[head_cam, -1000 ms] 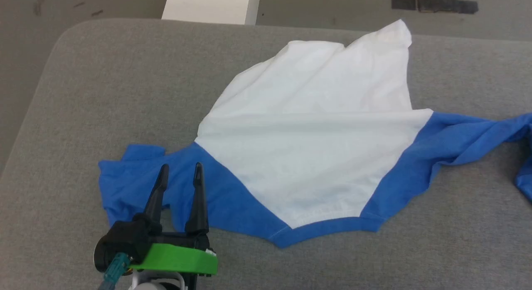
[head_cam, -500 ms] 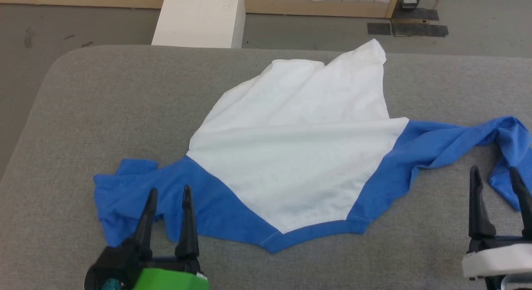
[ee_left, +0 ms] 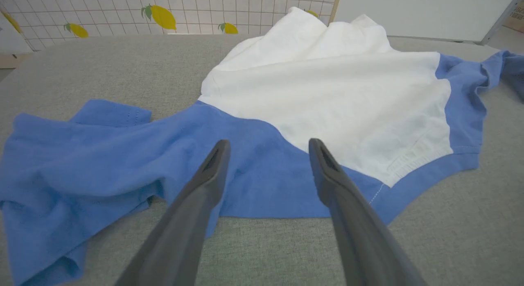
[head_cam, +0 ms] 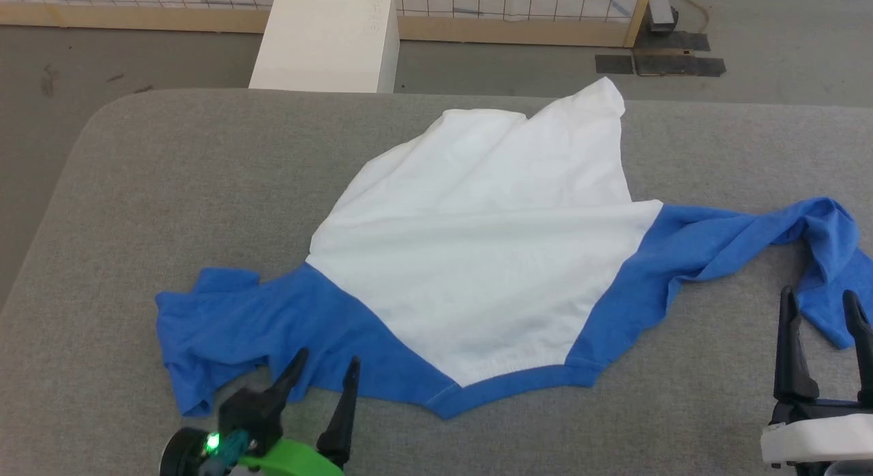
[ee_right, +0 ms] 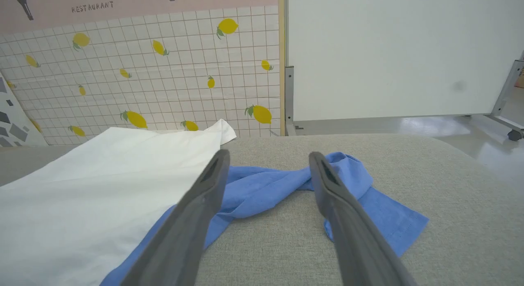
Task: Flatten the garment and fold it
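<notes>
At the near edge of the grey tabletop (head_cam: 170, 176), toward its left corner, our left gripper (head_cam: 327, 359) has its two dark fingers spread wide and grips nothing. Its tips sit over the near rim of the blue shoulder cloth, and they do not touch it. Toward the near right corner, our right gripper (head_cam: 818, 295) is likewise wide apart and empty, with the cuff end of the right sleeve (head_cam: 750, 234) just past its tips.

The garment (head_cam: 477, 258) lies across the middle of the tabletop, its blue neck band (head_cam: 505, 384) turned to the near edge. The left sleeve (head_cam: 218, 319) is bunched in a rumpled heap toward the left edge. The right sleeve runs twisted toward the right edge, then doubles back toward the near edge.

Farther on, the white body narrows and creases. Folds gather at its hem, and one corner peaks close to the far edge.

Past the far edge stands a white box (head_cam: 327, 39) on the grey floor (head_cam: 511, 67). Behind it we see a gridded wall panel (ee_right: 163, 73) printed with lemons, with a whiteboard (ee_right: 389, 52) beside it.
</notes>
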Motion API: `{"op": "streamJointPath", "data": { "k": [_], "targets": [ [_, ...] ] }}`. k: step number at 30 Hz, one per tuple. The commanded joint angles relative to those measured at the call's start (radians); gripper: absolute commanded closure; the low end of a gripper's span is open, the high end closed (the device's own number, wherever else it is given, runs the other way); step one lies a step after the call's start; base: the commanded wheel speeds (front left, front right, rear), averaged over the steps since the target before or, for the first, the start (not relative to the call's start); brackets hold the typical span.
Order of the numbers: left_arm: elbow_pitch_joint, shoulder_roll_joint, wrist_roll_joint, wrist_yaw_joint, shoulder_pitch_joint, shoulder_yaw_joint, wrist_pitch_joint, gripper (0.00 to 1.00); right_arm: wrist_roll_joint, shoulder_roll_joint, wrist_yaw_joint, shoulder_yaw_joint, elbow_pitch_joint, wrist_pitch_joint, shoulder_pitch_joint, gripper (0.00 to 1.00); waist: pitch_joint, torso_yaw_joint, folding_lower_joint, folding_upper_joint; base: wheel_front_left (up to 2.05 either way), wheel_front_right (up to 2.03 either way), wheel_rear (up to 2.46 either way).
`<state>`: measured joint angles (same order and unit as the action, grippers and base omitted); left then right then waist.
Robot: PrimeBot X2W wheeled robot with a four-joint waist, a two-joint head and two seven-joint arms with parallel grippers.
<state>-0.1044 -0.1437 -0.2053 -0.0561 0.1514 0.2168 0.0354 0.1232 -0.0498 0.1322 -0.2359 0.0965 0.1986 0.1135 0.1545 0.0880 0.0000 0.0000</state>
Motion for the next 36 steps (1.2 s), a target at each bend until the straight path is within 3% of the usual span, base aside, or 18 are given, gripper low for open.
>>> {"op": "streamJointPath", "data": {
  "k": [1,9,19,23,25,30,36],
  "targets": [
    [-0.014,-0.019,0.0,-0.015,-0.031,0.013,-0.046,0.0,0.001,-0.001,-0.002,0.003,-0.005,0.006,-0.003,0.0,0.008,0.004,0.0,0.0,0.0,0.0,0.0],
    [0.019,-0.127,-0.01,-0.065,-0.14,0.148,-0.34,0.0,0.008,-0.001,-0.002,0.025,-0.011,0.003,-0.011,0.0,0.046,0.012,0.0,0.0,0.0,0.0,0.0],
    [0.172,-0.158,-0.046,-0.072,-0.243,0.222,-0.428,0.0,-0.002,-0.001,-0.002,0.038,0.007,-0.009,-0.032,0.0,0.097,-0.005,0.0,0.0,0.0,0.0,0.0],
    [0.23,-0.148,-0.057,-0.073,-0.274,0.234,-0.414,0.0,-0.001,-0.001,-0.002,0.037,0.016,-0.015,-0.036,0.0,0.109,-0.013,0.0,0.0,0.0,0.0,0.0],
    [0.27,-0.141,-0.065,-0.073,-0.282,0.239,-0.404,1.0,0.0,-0.001,-0.002,0.038,0.02,-0.019,-0.039,0.0,0.11,-0.018,0.0,0.0,0.0,0.0,0.0],
    [0.314,-0.133,-0.073,-0.071,-0.293,0.246,-0.365,1.0,0.002,-0.001,-0.002,0.034,0.025,-0.024,-0.046,0.0,0.099,-0.023,0.0,0.0,0.0,0.0,0.0],
    [0.281,-0.106,-0.119,-0.048,-0.274,0.193,-0.225,1.0,-0.005,-0.001,-0.002,0.051,0.039,-0.031,-0.064,0.0,0.064,-0.023,0.0,0.0,0.0,0.0,0.0]
  ]
}}
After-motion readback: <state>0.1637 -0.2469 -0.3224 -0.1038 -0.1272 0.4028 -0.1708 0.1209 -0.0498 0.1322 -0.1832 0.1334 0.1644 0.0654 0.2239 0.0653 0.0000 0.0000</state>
